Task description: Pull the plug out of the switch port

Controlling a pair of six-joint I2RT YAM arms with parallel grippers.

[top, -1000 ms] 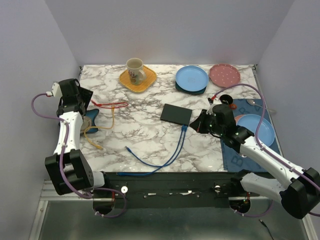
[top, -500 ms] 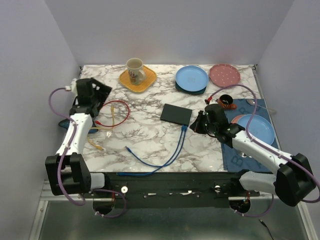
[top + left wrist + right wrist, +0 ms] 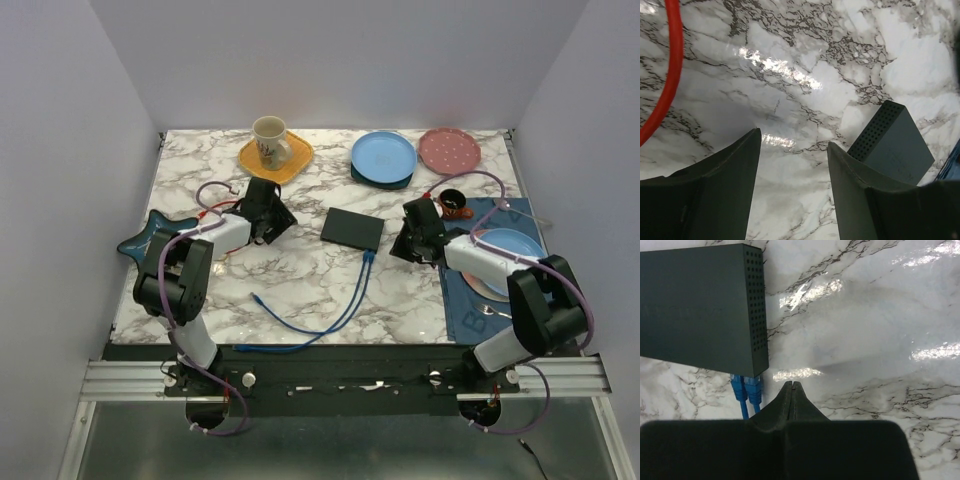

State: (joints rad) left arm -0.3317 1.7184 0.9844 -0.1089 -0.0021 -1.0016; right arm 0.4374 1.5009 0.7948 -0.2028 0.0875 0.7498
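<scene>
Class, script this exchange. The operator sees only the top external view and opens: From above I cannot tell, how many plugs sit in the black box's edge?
Observer: Two blue plugs sit side by side in the flat matte-black rectangular box, near its corner.
Operator: Is the right pincer on them?
Observer: No. It is shut, its tips just beside the plugs and apart from them, gripping nothing.
Operator: And the left pincer?
Observer: It is open over the bare white marble tabletop, holding nothing; the box's perforated corner lies to one side.
</scene>
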